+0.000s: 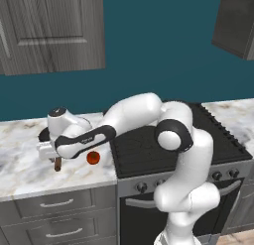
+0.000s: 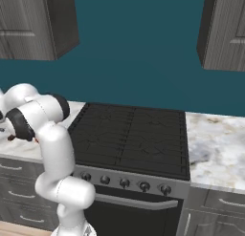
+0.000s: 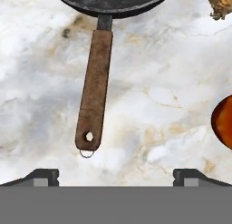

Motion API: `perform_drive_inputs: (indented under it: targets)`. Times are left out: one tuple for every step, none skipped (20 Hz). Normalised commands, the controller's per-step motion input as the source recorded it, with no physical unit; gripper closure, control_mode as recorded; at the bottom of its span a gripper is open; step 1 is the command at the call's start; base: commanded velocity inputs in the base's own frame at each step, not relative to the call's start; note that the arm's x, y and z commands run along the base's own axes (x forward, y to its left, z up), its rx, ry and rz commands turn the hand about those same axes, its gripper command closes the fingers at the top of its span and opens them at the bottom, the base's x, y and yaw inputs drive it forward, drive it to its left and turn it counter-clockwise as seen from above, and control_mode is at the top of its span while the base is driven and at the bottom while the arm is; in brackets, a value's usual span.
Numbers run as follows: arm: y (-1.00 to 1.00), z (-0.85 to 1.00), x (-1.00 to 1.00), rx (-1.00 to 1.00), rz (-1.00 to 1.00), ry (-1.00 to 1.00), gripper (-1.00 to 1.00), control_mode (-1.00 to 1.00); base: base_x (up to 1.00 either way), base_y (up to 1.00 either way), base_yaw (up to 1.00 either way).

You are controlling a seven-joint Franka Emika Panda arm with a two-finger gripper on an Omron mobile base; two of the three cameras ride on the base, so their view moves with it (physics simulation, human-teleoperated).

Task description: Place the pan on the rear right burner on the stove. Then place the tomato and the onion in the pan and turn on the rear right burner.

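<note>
- the arm reaches left from the stove [image 2: 129,134] over the marble table [image 1: 20,169], wrist bent down.
- the end effector [image 3: 116,175] hangs released, fingertips spread wide, holding nothing, above the pan [image 3: 97,78], whose wooden handle points toward it.
- the pan's bowl is cut off at the hand view's top edge.
- the tomato [image 1: 93,157] lies on the table just beside the wrist; the onion [image 3: 220,3] is cropped at a corner.
- no legible writing.
</note>
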Motion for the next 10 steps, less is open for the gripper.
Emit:
perform_drive_inputs:
  targets:
    - [0.13,-0.18,0.21,-0.02,0.00,0.00,-1.00,-1.00,0.00,0.00,0.00]
    - [0.11,-0.18,0.21,-0.02,0.00,0.00,-1.00,-1.00,0.00,0.00,0.00]
    - [0.11,-0.16,0.22,-0.02,0.00,0.00,-1.00,-1.00,0.00,0.00,0.00]
    - [0.11,-0.17,0.21,-0.02,0.00,0.00,-1.00,-1.00,0.00,0.00,0.00]
    - [0.14,-0.16,0.21,-0.02,0.00,0.00,-1.00,-1.00,0.00,0.00,0.00]
    - [0.14,-0.16,0.24,-0.01,0.00,0.00,-1.00,-1.00,0.00,0.00,0.00]
    - [0.14,-0.15,0.25,-0.01,0.00,0.00,-1.00,-1.00,0.00,0.00,0.00]
    - [0.11,-0.14,0.26,-0.02,0.00,0.00,-1.00,-1.00,0.00,0.00,0.00]
    - [0.11,-0.16,0.26,-0.01,0.00,0.00,-1.00,-1.00,0.00,0.00,0.00]
    - [0.07,-0.16,0.24,-0.02,0.00,0.00,-1.00,-1.00,0.00,0.00,0.00]
